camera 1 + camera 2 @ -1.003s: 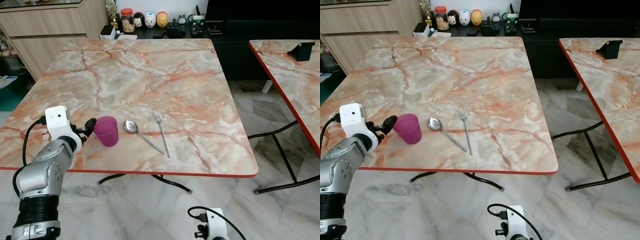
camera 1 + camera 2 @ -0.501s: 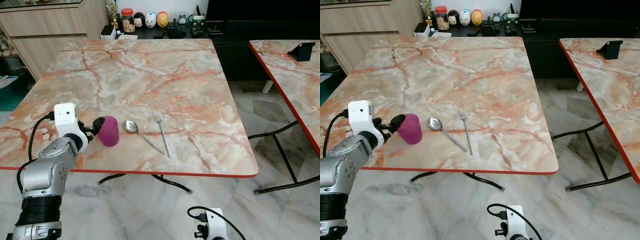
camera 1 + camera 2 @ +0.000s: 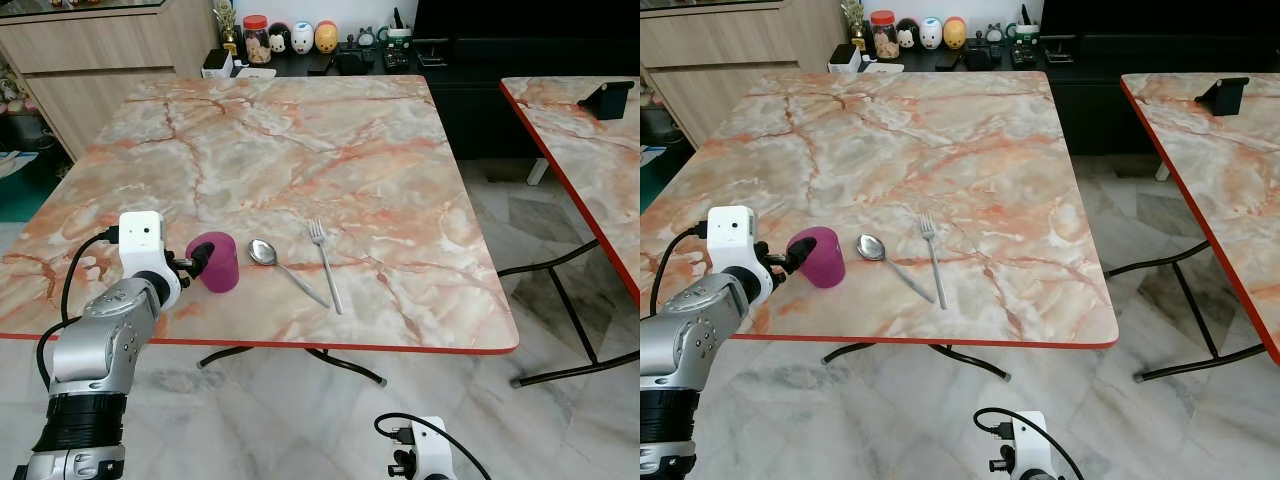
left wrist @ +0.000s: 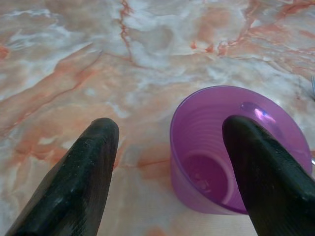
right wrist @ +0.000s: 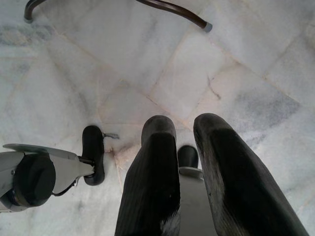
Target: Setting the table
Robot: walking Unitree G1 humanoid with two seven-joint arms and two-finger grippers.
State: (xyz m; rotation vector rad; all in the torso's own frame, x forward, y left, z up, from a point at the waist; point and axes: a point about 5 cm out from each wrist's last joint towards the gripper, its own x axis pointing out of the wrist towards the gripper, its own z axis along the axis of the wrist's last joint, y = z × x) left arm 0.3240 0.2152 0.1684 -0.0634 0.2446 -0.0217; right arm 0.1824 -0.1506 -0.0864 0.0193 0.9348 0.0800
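Observation:
A purple plastic cup [image 3: 219,263] stands upright near the front left edge of the marble table [image 3: 300,150]. My left gripper [image 4: 170,128] is open at the cup's left side. One black finger [image 4: 256,162] reaches over the rim into the cup, and the other finger [image 4: 83,167] stays outside over the tabletop. To the right of the cup a metal spoon [image 3: 265,253] lies at a slant, then a metal fork [image 3: 324,266]. My right gripper [image 5: 184,123] hangs idle below the table, shut, pointing at the tiled floor.
A second marble table [image 3: 590,150] stands to the right across a floor gap. Jars, figurines and small items [image 3: 300,38] line a dark cabinet behind the table. A wooden sideboard [image 3: 90,60] is at the back left. The table's red front edge [image 3: 330,347] runs just before the cup.
My left gripper has moved right along the table's front, from just left of the cup to straddling its rim. Cup, spoon and fork have stayed put.

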